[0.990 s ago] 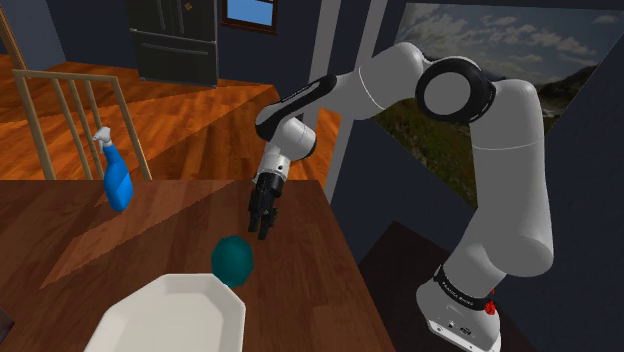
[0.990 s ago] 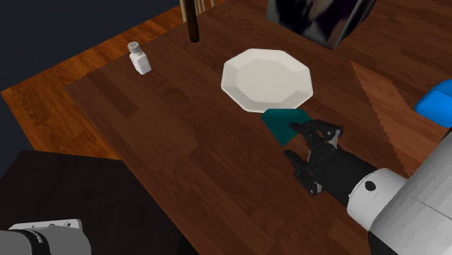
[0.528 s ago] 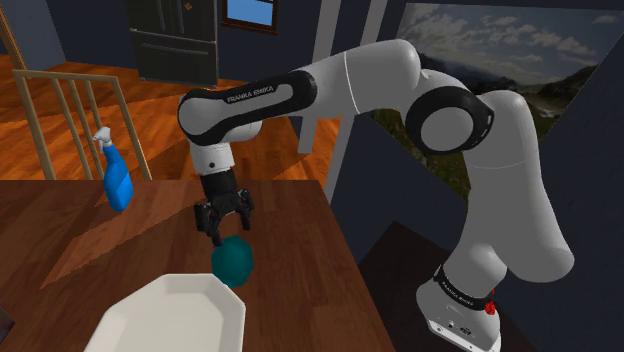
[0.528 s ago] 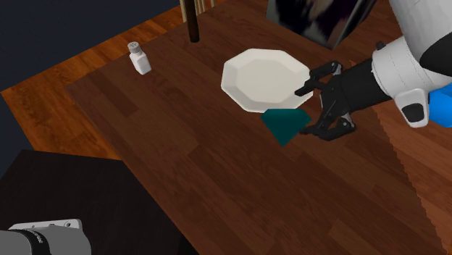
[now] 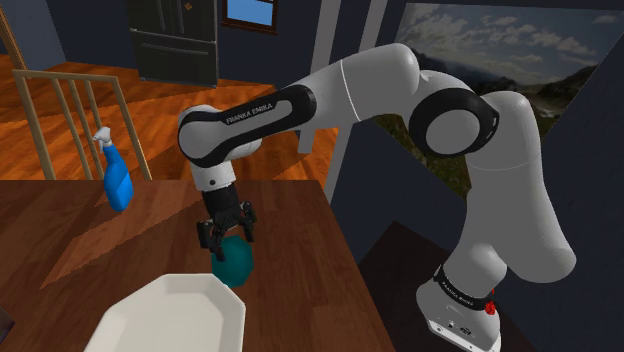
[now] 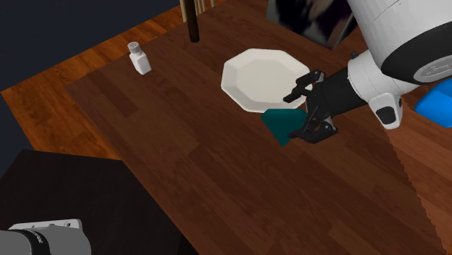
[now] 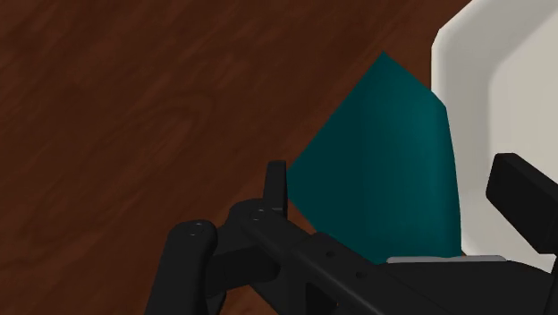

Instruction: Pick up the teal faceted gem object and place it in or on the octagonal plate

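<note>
In the shoulder view the arm (image 5: 350,85) had its wrist pointing straight down over the table (image 5: 300,250) left of centre, its forearm climbing rightward to a high elbow, and its last links dropping to the stand (image 5: 462,315) at lower right. The gripper (image 5: 227,235) hung low over the gem (image 5: 236,264), its fingers spread wide and straddling the gem's top. In the wrist view one finger (image 7: 276,183) stood just beside the teal gem (image 7: 384,170) and the other (image 7: 523,201) stood apart from it, over the white plate (image 7: 501,89); nothing was clasped. In the second exterior view a shaker (image 6: 139,58) stood far left, then the plate (image 6: 264,80), with the gem (image 6: 281,124) on the table just beside its rim, then the gripper (image 6: 308,109), then a blue bottle (image 6: 437,101)
</note>
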